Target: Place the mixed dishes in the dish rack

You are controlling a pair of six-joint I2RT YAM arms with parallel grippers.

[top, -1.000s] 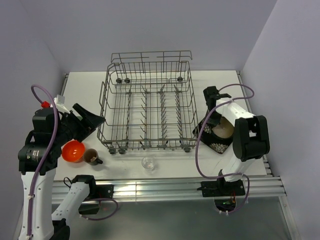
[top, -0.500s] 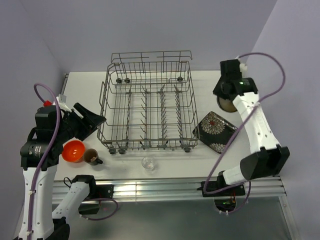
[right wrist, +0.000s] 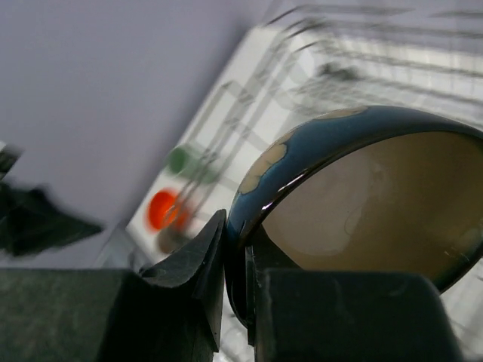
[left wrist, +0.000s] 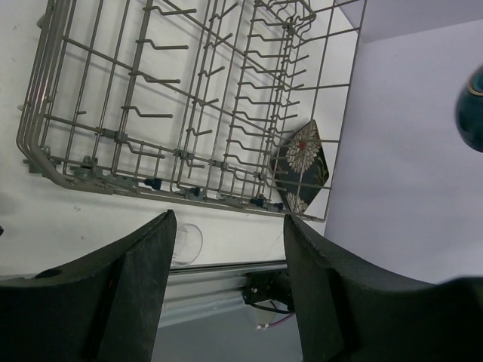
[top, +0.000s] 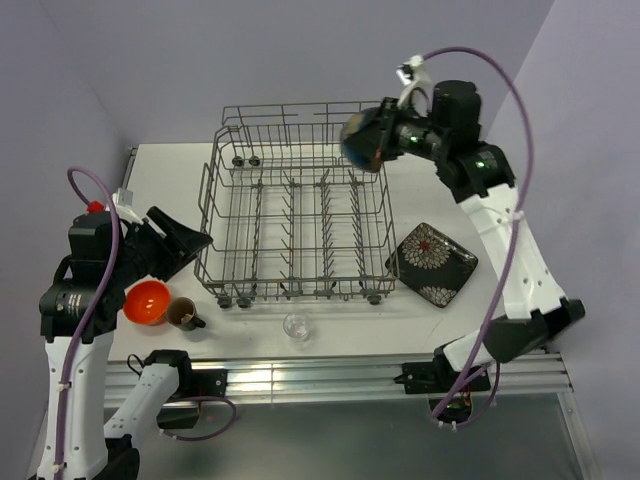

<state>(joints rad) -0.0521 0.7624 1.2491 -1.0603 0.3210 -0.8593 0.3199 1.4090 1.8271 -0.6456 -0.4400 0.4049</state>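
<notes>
Right wrist view: right gripper (right wrist: 235,253), jaws nearly closed on the rim of the blue bowl (right wrist: 355,196), which is held tilted in the air at the back right corner of the rack (top: 210,200). Left gripper (left wrist: 230,226), jaws wide apart and empty, near the rack's front left corner. On the table (top: 165,180): plate (top: 432,262) right of the rack; orange bowl (top: 146,301), mug (top: 183,313) and glass (top: 295,325) along its front.
</notes>
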